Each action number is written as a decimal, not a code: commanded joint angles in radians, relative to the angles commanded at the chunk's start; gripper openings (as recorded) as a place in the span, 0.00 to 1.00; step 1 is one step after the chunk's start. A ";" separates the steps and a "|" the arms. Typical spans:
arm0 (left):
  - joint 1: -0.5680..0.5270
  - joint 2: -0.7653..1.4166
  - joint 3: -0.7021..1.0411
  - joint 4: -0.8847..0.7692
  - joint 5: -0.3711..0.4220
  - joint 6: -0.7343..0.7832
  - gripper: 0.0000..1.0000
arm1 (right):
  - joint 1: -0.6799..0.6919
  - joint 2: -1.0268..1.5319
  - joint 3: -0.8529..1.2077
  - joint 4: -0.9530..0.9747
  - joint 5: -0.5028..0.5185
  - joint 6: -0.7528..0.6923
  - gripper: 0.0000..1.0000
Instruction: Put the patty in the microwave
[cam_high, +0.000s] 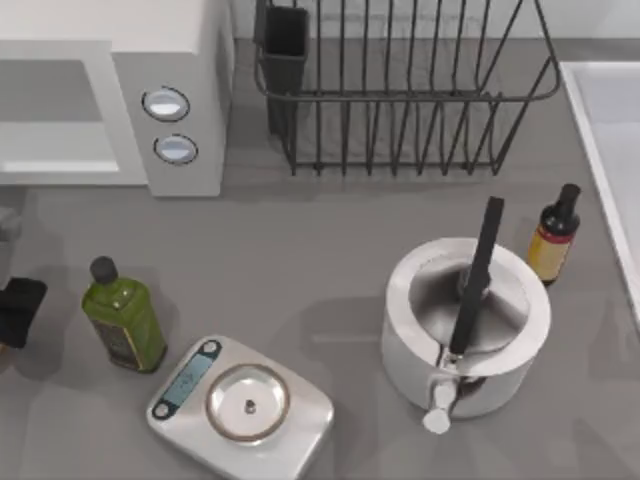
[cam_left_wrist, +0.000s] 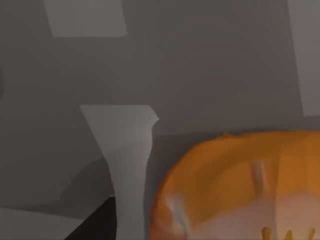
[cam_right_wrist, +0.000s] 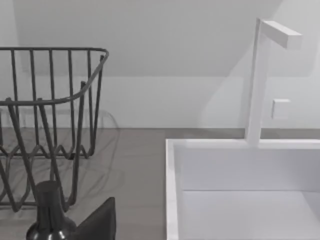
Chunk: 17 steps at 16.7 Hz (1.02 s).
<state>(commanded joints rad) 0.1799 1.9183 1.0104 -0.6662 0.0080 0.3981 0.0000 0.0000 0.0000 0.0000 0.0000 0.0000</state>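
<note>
The patty, orange with a pale whitish underside, looms very close in the left wrist view above the grey tabletop. My left gripper shows as a dark shape at the table's far left edge, in front of the microwave. The microwave is a white box at the back left. Its grey cavity stands open, and two round silvery-blue buttons sit on its side panel. My right arm is parked at the right, its wrist view looking over the sink.
A green bottle and a kitchen scale stand at the front left. A steel pot holding a black utensil sits right of centre, next to a small sauce bottle. The wire dish rack is behind them.
</note>
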 joint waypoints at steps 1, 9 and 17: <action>0.000 0.002 -0.003 0.005 0.000 0.000 1.00 | 0.000 0.000 0.000 0.000 0.000 0.000 1.00; 0.000 0.002 -0.003 0.005 0.000 0.000 0.62 | 0.000 0.000 0.000 0.000 0.000 0.000 1.00; 0.000 0.002 -0.003 0.005 0.000 0.000 0.02 | 0.000 0.000 0.000 0.000 0.000 0.000 1.00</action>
<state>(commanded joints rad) 0.1800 1.9207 1.0079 -0.6612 0.0080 0.3981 0.0000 0.0000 0.0000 0.0000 0.0000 0.0000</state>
